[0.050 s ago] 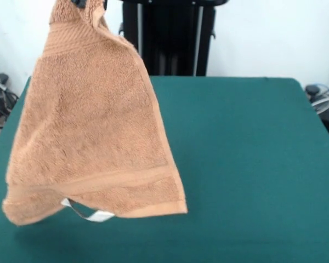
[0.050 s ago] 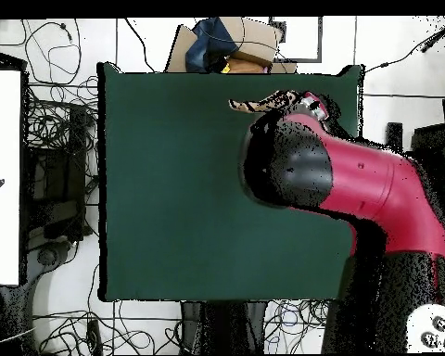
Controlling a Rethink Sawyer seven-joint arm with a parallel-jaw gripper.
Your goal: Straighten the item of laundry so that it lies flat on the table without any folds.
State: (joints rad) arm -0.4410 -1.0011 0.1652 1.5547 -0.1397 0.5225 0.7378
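At twelve o'clock we see the tool [image 1: 89, 3] clamped on the top corner of one tan towel [image 1: 93, 131], which hangs over the nine o'clock side of the green counter [image 1: 252, 164]. One white label [image 1: 98, 216] dangles at its lower hem; we read no writing.

Red arm [image 2: 375, 190] raised high; gripper [image 1: 88, 3] clamped shut.

Front camera low, overhead straight down, sharing table [image 1: 252, 164]
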